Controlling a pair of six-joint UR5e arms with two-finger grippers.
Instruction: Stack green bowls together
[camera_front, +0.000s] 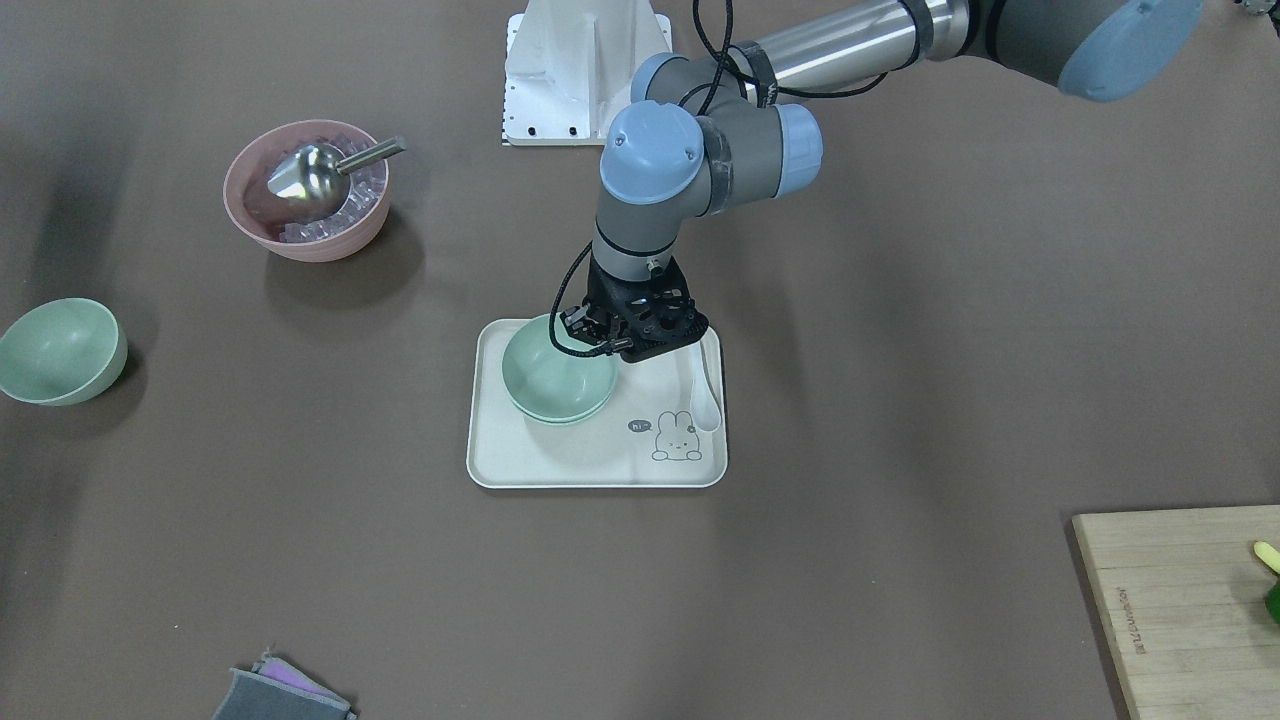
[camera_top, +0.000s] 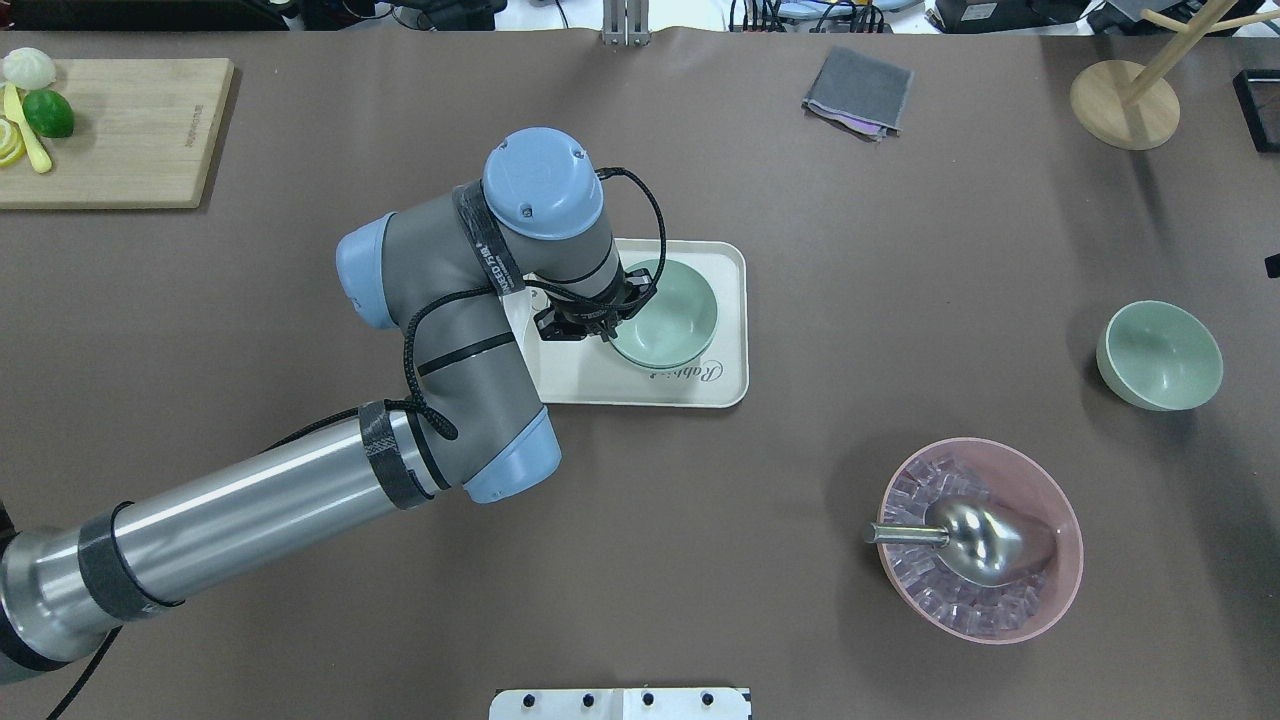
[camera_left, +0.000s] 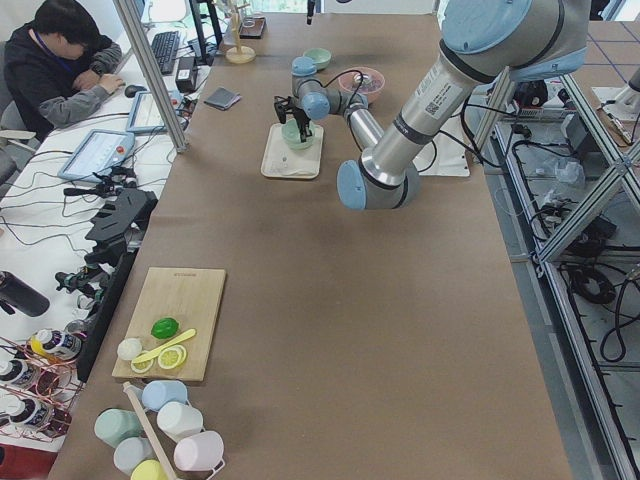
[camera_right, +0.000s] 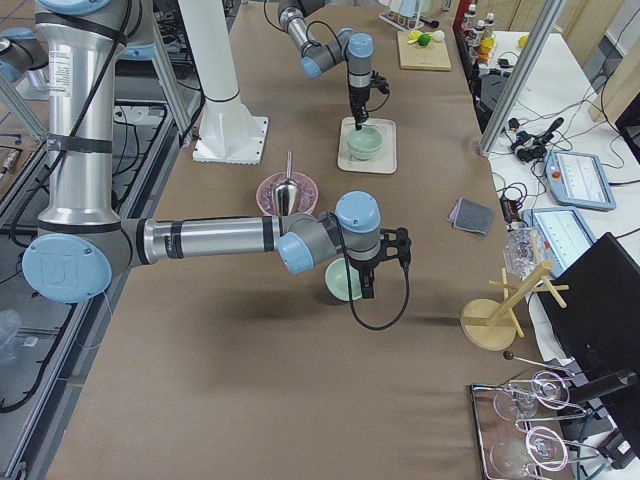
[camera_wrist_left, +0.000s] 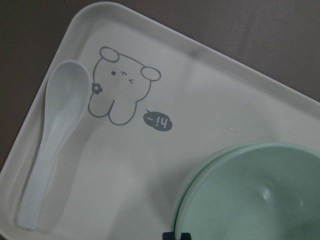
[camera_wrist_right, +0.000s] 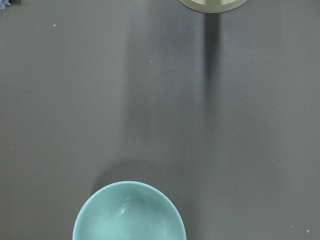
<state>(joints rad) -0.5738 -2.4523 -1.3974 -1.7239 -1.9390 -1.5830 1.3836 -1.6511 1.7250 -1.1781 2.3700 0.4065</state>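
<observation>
Two bowls (camera_front: 555, 378) sit nested on the tray (camera_front: 590, 468), the third bowl (camera_front: 60, 350) well apart; the left gripper (camera_top: 612, 328) at their rim should lift straight up without tilting them; it is closed on the rim, and the right gripper (camera_right: 385, 262) is empty, though I cannot tell whether it is open or closed.

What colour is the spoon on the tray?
White. The spoon shows best in the left wrist view.

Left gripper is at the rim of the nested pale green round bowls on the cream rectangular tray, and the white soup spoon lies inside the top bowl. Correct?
Not quite: the white soup spoon lies flat on the cream rectangular tray, beside the nested pale green round bowls, not inside the top one. The left wrist-mounted view shows it. The rest holds.
</observation>
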